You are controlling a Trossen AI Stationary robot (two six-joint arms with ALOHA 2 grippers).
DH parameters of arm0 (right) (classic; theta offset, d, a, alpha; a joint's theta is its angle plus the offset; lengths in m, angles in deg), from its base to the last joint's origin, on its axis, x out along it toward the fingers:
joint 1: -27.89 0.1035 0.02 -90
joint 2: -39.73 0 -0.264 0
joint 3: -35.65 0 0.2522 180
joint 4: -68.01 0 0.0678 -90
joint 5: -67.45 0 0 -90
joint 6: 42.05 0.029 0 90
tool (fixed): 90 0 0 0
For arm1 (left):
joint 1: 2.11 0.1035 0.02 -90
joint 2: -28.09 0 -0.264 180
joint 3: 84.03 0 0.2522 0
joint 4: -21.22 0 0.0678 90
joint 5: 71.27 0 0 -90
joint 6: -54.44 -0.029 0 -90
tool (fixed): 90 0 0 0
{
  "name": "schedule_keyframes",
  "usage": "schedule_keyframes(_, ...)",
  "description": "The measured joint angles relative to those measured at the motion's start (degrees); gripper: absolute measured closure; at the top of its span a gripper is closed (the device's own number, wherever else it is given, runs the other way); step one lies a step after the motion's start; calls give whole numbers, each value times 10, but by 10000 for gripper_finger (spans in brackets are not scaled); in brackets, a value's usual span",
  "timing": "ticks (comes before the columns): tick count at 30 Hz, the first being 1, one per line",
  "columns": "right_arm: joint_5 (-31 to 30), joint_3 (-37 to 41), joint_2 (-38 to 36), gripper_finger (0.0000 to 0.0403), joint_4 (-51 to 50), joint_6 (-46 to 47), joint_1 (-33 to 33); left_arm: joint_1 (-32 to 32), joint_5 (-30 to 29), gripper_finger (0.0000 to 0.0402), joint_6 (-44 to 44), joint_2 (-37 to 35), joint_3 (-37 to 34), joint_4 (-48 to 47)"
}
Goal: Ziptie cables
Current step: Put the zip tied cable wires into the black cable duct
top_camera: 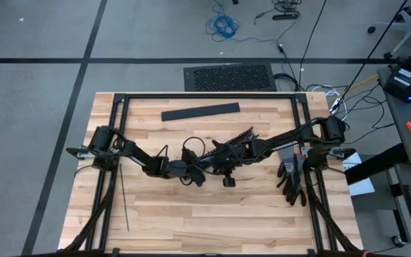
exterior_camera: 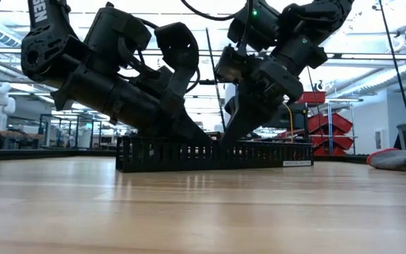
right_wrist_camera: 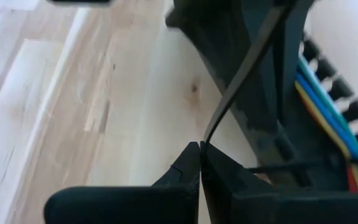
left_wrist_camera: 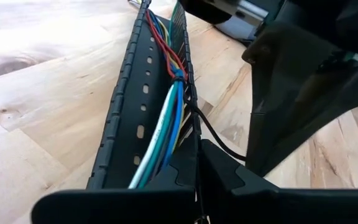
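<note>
The cables [left_wrist_camera: 166,124], white, blue, green, red and orange, lie inside the black slotted duct [left_wrist_camera: 126,112] at the middle of the table [top_camera: 191,221]. A thin black ziptie [left_wrist_camera: 219,140] comes off the bundle through the duct's wall. My left gripper [left_wrist_camera: 197,180] is shut at the duct's near end, with a thin dark strand between its fingertips. My right gripper [right_wrist_camera: 201,149] is shut on a flat dark ziptie strip [right_wrist_camera: 241,74] beside the duct. In the high view both grippers [top_camera: 204,170] [top_camera: 218,154] meet at the duct [top_camera: 242,138]. Spare zipties [top_camera: 123,200] lie at the left. My left gripper pinches a thin dark ziptie strand [left_wrist_camera: 197,163] between its two fingertips, coming nearly level along the duct from its end. The strand leads toward the bundle; which part of the ziptie it is does not show. My right gripper pinches the ziptie strip's end [right_wrist_camera: 205,138] at its very fingertips, slanting down beside the duct. From there the strip rises away, clear of the table.
A flat wide black bar [top_camera: 200,111] lies at the table's far side. Dark gloves [top_camera: 291,178] lie at the right, by the right arm's base. The arms' black frame [top_camera: 120,100] runs round the table's edges. Bare wood shows toward the near edge.
</note>
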State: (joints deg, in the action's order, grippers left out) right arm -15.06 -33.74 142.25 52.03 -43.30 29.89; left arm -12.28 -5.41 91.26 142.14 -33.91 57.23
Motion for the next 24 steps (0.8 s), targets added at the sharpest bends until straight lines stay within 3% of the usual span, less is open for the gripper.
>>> schedule_keyframes(11,31,-43,-1,394,3,-31,0,0,0,389,-3,0,1,0)
schedule_keyframes(18,36,-77,-3,338,-97,-50,-1,-1,0,389,-12,0,1,0)
schedule_keyframes(24,114,-111,-44,280,-135,-74,0,-8,0,389,-32,0,1,0)
